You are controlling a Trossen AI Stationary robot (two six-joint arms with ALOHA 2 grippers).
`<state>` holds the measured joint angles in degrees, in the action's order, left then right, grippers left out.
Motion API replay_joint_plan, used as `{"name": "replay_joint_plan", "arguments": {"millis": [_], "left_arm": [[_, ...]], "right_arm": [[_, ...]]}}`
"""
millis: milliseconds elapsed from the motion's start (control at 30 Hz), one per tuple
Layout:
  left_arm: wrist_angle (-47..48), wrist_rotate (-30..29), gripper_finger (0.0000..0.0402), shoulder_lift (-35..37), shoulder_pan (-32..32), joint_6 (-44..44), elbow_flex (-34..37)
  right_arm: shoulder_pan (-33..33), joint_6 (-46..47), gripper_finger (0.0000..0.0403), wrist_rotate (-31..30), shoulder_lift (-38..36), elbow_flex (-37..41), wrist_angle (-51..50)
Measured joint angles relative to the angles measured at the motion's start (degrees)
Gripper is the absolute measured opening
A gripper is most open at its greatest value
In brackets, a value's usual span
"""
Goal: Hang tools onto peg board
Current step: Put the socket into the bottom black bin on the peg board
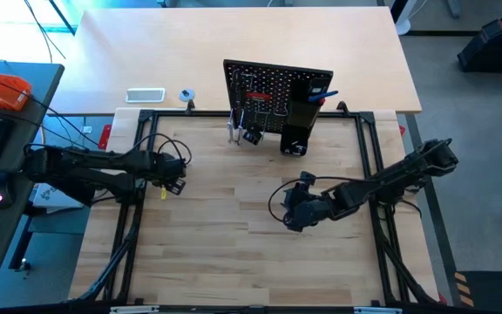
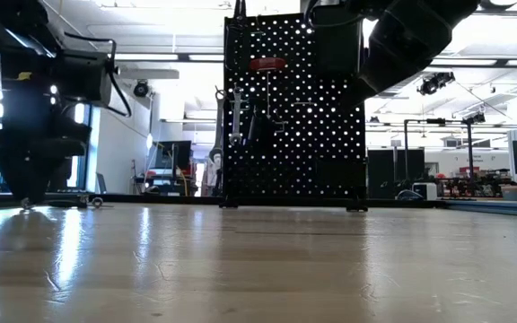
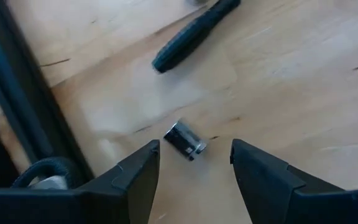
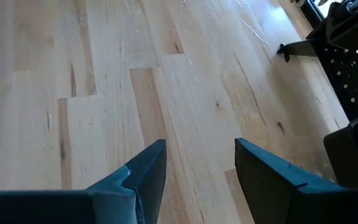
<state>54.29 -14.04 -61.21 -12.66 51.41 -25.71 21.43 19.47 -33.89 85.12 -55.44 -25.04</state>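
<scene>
The peg board (image 1: 273, 96) stands upright at the far middle of the pale wood-plank table (image 1: 234, 262), a flat black panel dotted with small round holes. From the low view its holes glow with light from behind. On it hang a red-handled screwdriver (image 2: 267, 65), a thin silver wrench (image 2: 235, 117) and darker tools beside it that are hard to tell apart. A tall black box holder (image 1: 301, 112) is fixed to the board's right part, with a thick blue handle poking from its top.

The left gripper (image 3: 194, 165) hovers low over the table's left side, its two dark, blocky fingers apart and holding nothing. Between and just ahead of them lies a small black-and-silver cylinder (image 3: 185, 140) on the wood. Farther on lies a long, matte black rounded bar (image 3: 194, 34).

The right gripper (image 4: 201, 165) hangs over bare, grained planks right of centre, fingers apart and empty, with the board's foot (image 4: 300, 48) off to one side.
</scene>
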Motion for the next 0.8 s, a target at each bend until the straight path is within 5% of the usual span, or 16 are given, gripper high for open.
{"name": "replay_joint_plan", "arguments": {"millis": [400,800], "left_arm": [[-6.38,3.14,0.0160,-0.99,-0.74,-0.82,3.25],[-9.42,4.42,0.0048,-3.52,-0.35,-9.16,2.64]], "right_arm": [[0.07,-0.29,0.0183,0.02,-0.01,0.00,0.17],[0.11,-0.28,0.0183,0.01,0.00,0.00,0.95]]}}
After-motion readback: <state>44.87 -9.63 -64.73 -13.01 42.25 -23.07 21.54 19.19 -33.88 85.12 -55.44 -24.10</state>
